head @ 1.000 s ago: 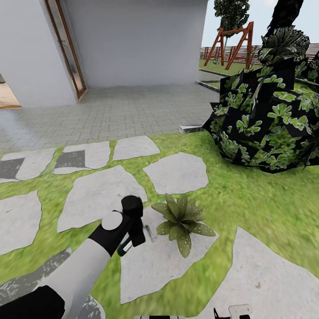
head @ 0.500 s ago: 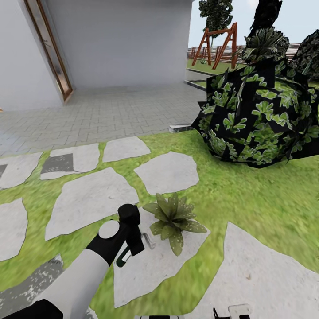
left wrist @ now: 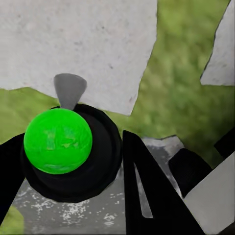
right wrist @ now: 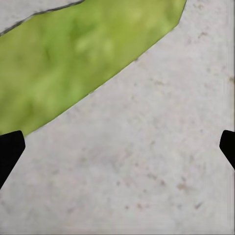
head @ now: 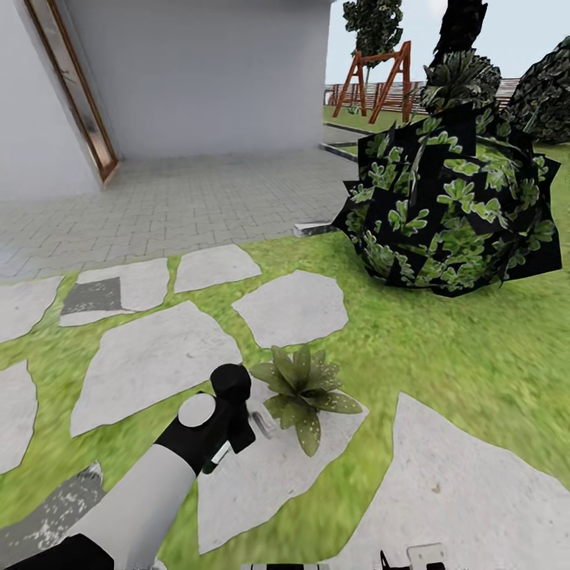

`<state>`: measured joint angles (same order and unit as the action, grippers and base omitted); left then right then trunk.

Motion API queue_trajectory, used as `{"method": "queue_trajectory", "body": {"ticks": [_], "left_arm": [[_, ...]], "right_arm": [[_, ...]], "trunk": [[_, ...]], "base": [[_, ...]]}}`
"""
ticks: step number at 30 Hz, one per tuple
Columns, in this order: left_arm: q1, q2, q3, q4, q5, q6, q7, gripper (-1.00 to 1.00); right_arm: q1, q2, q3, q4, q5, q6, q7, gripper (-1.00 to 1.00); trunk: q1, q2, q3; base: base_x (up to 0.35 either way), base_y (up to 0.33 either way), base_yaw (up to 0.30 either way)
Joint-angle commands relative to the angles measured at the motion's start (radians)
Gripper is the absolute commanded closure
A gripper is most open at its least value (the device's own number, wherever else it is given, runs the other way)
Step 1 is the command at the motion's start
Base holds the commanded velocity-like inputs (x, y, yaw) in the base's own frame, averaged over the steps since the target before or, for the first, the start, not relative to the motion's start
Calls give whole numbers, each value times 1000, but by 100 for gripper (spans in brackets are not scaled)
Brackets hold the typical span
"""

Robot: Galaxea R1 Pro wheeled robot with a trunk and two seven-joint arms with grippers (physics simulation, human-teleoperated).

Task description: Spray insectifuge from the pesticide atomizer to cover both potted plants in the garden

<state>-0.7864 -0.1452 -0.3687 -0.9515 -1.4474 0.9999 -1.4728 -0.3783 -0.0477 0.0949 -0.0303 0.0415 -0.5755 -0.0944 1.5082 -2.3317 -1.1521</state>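
Spray bottle [head: 222,453] held in left gripper [head: 235,419], fingers clamped on it; green body and white label show below the black wrist, just beside the potted plant [head: 303,389]. In the left wrist view the bottle [left wrist: 58,142] sits between dark fingers [left wrist: 147,186]. Plant stands on a grey stepping stone [head: 269,467] in the lawn [head: 443,356]. Dark bush [head: 451,210] well beyond. Right gripper [right wrist: 117,147]: finger tips spread wide over stone, nothing between.
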Motion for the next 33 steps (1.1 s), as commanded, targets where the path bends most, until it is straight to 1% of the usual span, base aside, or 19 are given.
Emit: {"method": "queue_trajectory", "body": {"ticks": [1,3,7,19,23,29,30,31,33], "left_arm": [[0,0,-3,-1,-22,11,-11,100],[1,-2,-5,-1,-29,12,-11,100],[-4,-7,-4,-1,-35,14,-12,100],[1,-12,-5,-2,-33,16,-20,100],[4,-11,-5,-1,-33,16,-20,100],[4,-11,-6,-1,-23,16,-25,100],[4,-11,-6,-1,-22,15,-32,100],[3,-9,-6,-1,-24,12,-91,100],[-2,-7,-11,-1,-33,10,-98,100]], "right_arm": [[-1,0,8,1,5,-1,-9,-100],[-1,0,8,1,5,-1,-9,-100],[-1,-4,8,1,5,-1,-8,-100],[-1,-4,8,1,3,0,-11,-100],[-1,-4,8,1,3,0,-11,-100],[-1,-4,8,1,3,0,-11,-100],[-1,-4,8,1,3,0,-11,-100],[-1,-4,8,1,3,0,-11,-100],[-1,-4,8,1,3,0,-11,-100]], "trunk": [[0,0,-1],[0,0,-1],[0,0,-1],[0,0,-1],[0,0,-1],[0,0,-1],[0,0,-1],[0,0,-1],[0,0,-1]], "base": [[0,0,-48],[20,10,-20],[220,137,-4],[58,23,-10],[181,0,-236],[21,0,-296],[2,0,-299],[1,0,-206],[0,0,-86]]}}
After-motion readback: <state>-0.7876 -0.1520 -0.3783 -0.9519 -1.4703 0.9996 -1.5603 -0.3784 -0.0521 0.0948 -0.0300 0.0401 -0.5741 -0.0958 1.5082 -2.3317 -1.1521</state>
